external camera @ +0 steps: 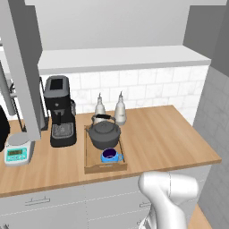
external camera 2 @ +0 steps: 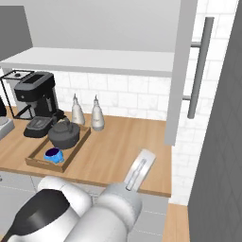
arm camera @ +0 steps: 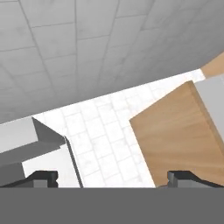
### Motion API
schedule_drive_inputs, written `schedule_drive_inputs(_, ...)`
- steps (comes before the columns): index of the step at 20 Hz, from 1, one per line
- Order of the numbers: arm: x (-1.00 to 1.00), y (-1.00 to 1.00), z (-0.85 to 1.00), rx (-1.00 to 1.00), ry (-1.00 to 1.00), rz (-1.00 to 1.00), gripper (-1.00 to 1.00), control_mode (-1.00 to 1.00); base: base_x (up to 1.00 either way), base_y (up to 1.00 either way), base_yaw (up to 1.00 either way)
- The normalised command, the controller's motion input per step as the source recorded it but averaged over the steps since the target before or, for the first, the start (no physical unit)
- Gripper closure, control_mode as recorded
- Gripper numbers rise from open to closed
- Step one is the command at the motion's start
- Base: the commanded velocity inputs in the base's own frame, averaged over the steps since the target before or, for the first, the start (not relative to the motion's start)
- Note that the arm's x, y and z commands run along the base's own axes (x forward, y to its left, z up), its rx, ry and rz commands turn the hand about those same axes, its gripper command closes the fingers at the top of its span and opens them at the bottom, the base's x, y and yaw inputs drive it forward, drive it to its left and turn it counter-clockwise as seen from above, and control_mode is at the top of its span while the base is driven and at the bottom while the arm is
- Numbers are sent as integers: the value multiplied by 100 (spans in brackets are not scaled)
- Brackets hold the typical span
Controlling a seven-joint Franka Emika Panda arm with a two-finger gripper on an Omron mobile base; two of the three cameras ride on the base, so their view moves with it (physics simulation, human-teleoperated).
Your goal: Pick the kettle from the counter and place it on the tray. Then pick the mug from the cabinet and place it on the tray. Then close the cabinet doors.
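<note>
My gripper [arm camera: 113, 177] spread wide, holding nothing; kettle [external camera: 104, 133] and mug [external camera: 110, 155] sit on tray [external camera: 87, 154].

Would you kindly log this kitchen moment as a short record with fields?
kettle: kettle sits on the tray
mug: blue mug on the tray, in front of the kettle
cabinet doors: door stands open, bar handle facing out
counter: coffee machine, two bottles and a scale on the counter
claw: claw open, empty, off the counter's end
left to do: close the cabinet doors
</note>
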Motion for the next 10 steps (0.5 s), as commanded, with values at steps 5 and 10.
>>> schedule_drive_inputs(5,1,-39,0,-1,-8,-3,-100,-100,0,0,0)
schedule_drive_inputs(10,27,-32,2,-5,-11,0,-100,-100,0,0,0)
